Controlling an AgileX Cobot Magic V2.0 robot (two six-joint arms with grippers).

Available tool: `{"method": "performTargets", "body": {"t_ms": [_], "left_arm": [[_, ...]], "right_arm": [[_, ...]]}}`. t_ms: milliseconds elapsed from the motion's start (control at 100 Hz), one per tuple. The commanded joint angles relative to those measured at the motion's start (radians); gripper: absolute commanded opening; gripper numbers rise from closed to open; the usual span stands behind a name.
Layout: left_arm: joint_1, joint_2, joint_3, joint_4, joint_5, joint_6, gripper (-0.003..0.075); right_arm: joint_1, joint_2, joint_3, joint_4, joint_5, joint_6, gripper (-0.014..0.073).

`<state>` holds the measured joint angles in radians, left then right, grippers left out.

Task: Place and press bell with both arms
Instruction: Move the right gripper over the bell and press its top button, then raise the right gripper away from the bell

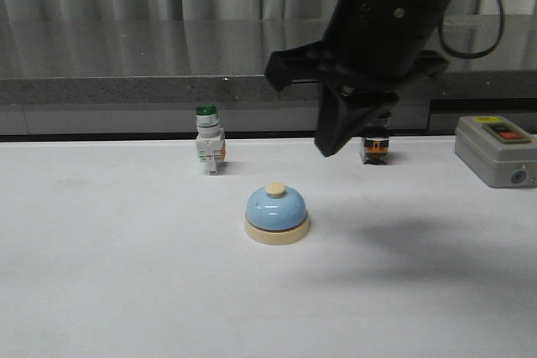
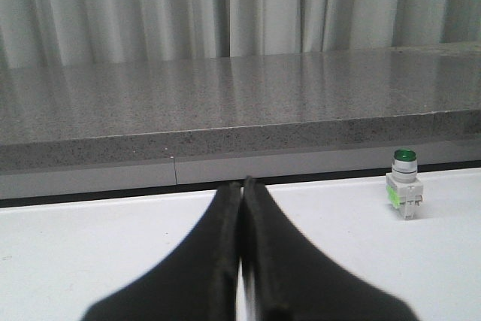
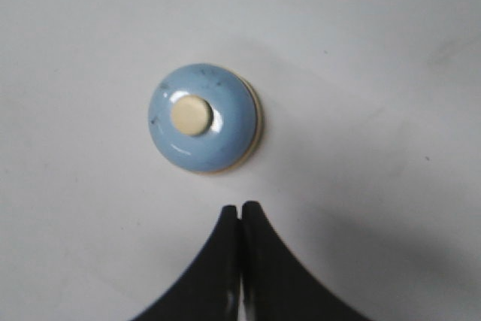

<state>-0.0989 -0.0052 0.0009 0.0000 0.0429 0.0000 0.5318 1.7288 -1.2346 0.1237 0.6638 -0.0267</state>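
The light-blue dome bell (image 1: 277, 213) with a cream base and cream button stands upright on the white table, near the middle. My right gripper (image 1: 329, 148) is shut and empty, hanging in the air above and a little right of the bell, pointing down. In the right wrist view the bell (image 3: 203, 117) lies just beyond the closed fingertips (image 3: 240, 208), apart from them. My left gripper (image 2: 242, 186) is shut and empty, low over the table; it does not show in the front view.
A white push-button switch with a green cap (image 1: 209, 141) stands behind and left of the bell; it also shows in the left wrist view (image 2: 404, 184). A small black-and-orange part (image 1: 374, 148) stands behind the right gripper. A grey button box (image 1: 497, 150) sits at far right. A grey ledge (image 1: 126, 90) runs along the back.
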Motion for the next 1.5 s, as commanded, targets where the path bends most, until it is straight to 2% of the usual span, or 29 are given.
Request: {"method": "performTargets", "body": {"t_ms": [0, 350, 900, 1270, 1490], "left_arm": [[0.002, -0.028, 0.043, 0.000, -0.081, -0.015, -0.0020], [0.002, -0.028, 0.043, 0.000, -0.081, -0.015, -0.0020], [0.002, -0.028, 0.043, 0.000, -0.081, -0.015, -0.0020], [0.002, -0.028, 0.043, 0.000, -0.081, -0.015, -0.0020], [0.002, -0.028, 0.043, 0.000, -0.081, -0.015, -0.0020]], "right_arm": [[0.013, 0.007, -0.075, 0.008, -0.033, -0.008, -0.0060], [0.051, 0.134, -0.206, 0.008, -0.016, -0.008, -0.0060], [0.055, 0.202, -0.220, 0.008, 0.009, -0.008, -0.0060], [0.039, 0.096, -0.261, -0.031, 0.037, -0.004, -0.0060], [-0.039, -0.013, -0.252, -0.037, 0.041, -0.002, -0.0060]]}}
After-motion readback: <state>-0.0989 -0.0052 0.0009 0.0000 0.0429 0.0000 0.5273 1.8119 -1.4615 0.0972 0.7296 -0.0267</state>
